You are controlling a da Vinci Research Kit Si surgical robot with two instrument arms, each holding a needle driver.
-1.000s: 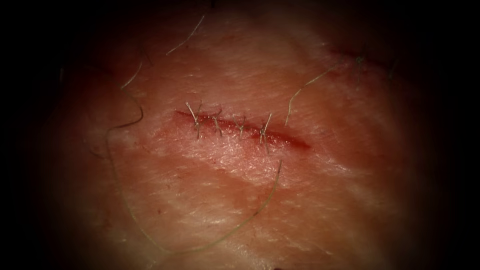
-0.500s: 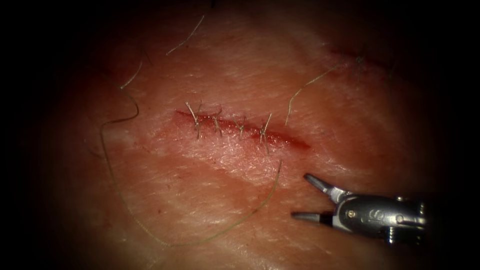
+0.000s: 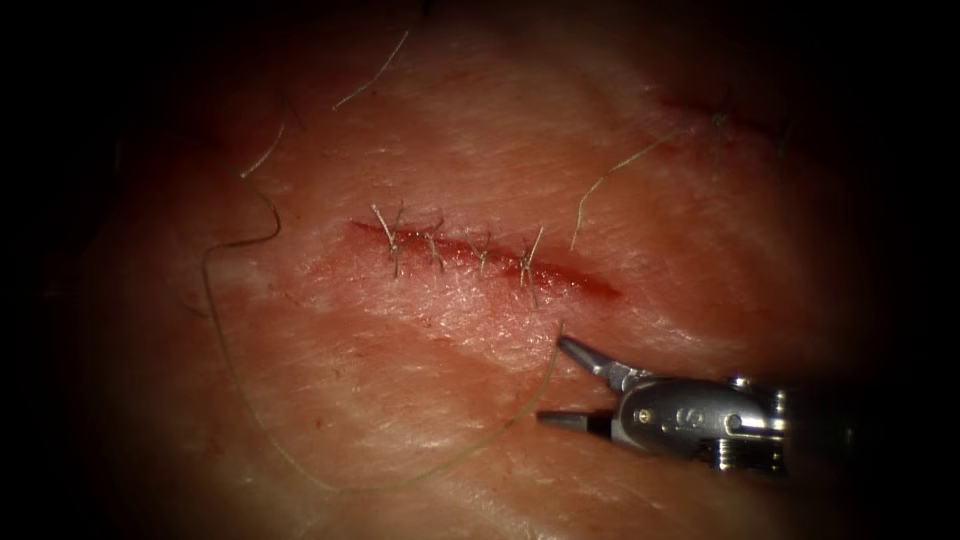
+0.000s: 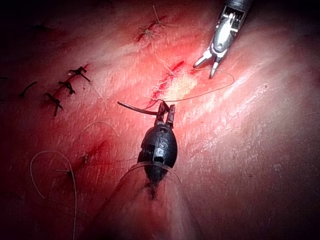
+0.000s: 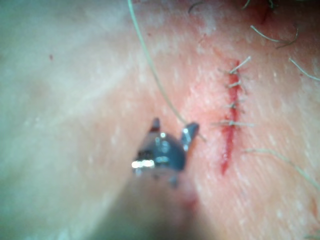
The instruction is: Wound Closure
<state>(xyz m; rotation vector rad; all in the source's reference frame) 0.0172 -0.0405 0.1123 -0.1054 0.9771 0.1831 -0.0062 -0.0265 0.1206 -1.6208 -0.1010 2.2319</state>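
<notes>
My right tool (image 3: 550, 380), jaws spread astride the thread (image 3: 300, 470) near the cut's (image 3: 590, 285) right end, holds nothing; my left tool (image 4: 166, 111) pinches the needle (image 4: 135, 106) near one end, clear of the tissue (image 3: 700, 250); a grasp, I judge, needs square closure on the strand.

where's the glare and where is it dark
Endoscope view: lit around the cut, edges dark, shine on the open, empty right tool. Left wrist view: glare on the tissue beyond the left tool, gripping the needle at its end, out of the tissue.
</notes>
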